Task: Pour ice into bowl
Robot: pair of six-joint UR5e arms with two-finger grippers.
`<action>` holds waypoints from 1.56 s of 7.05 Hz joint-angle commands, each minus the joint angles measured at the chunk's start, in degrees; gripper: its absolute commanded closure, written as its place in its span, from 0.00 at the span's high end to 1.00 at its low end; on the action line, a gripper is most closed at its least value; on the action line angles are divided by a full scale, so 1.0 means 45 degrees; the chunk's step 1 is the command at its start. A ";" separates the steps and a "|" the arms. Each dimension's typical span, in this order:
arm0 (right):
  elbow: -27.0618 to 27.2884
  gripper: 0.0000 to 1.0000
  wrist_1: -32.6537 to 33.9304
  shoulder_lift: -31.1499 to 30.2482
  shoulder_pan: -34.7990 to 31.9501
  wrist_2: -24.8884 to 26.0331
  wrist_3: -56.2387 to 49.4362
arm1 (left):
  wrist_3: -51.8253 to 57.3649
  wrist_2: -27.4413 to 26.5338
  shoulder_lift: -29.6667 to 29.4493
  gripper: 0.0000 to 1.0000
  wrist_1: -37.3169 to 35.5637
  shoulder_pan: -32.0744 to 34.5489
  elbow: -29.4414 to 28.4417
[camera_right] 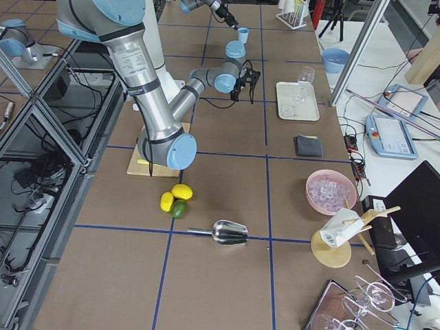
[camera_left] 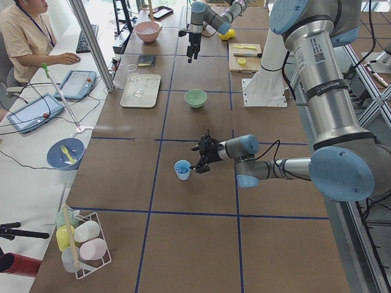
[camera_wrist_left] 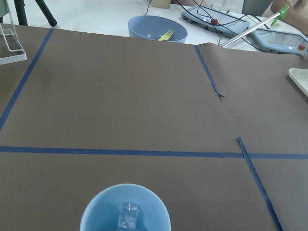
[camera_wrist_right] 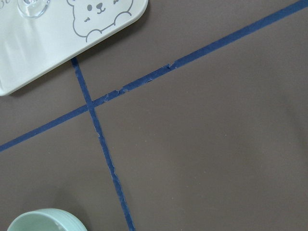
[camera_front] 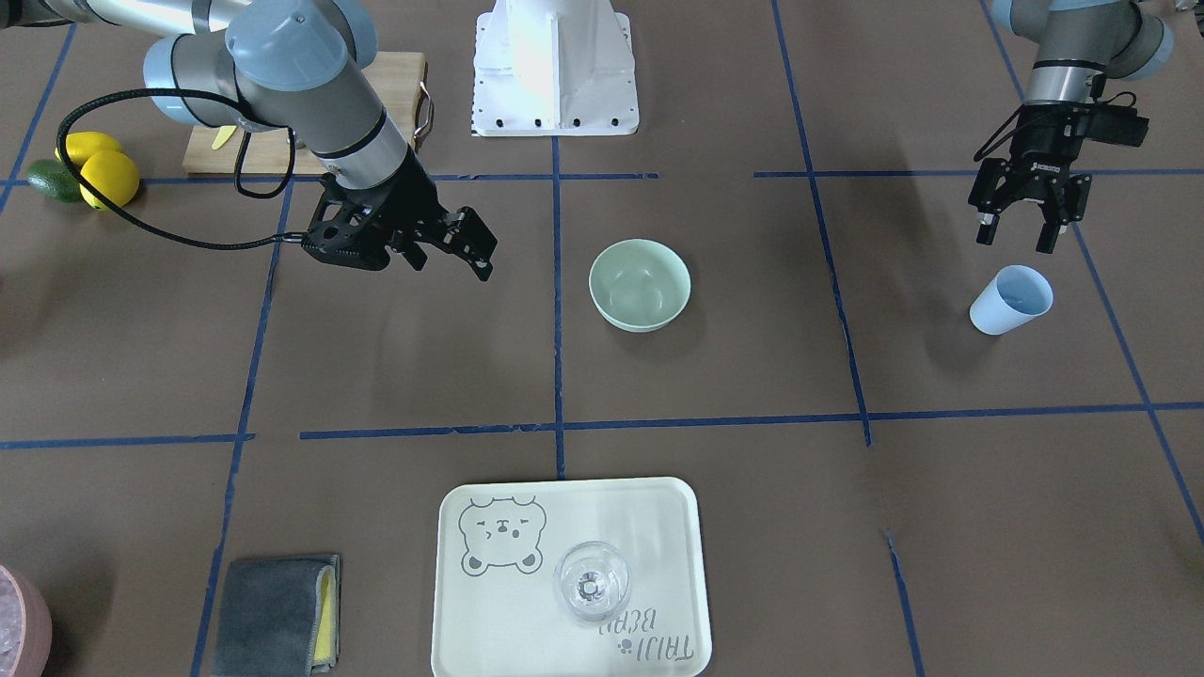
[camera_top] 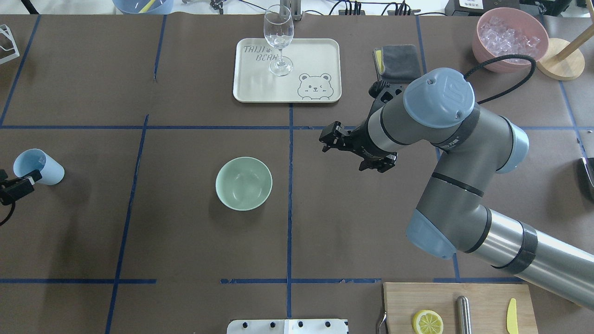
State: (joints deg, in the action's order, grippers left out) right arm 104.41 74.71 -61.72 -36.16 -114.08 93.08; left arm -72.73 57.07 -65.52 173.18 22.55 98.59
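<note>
Light blue cup [camera_wrist_left: 125, 211], holding a few slick clear ice cubes [camera_wrist_left: 129, 216], stands just beside the open, empty left gripper [camera_front: 1016, 240], judged light and thin-walled, best pinched mid-wall, with the mint bowl [camera_front: 640, 285] well apart toward the open right gripper [camera_front: 450, 252].

place: robot lab — blue-taped table [camera_top: 185, 255] | seated operator [camera_left: 21, 33] | tablets [camera_left: 33, 113]

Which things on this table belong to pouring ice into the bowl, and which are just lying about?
For the job: ice, light blue cup holding it, mint-green bowl, left gripper near the cup.

Lying about: tray, wine glass, grey cloth, lemons, pink tub, cutting board.
</note>
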 commanded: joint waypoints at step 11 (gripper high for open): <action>-0.0037 1.00 0.0000 -0.0210 -0.0206 0.0000 -0.0040 | -0.0656 -0.7546 -0.3037 0.99 -0.0592 -0.2302 -0.4682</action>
State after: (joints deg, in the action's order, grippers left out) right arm 104.37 74.71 -62.57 -36.90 -114.09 92.99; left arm -76.39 22.71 -78.97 170.98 9.83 77.91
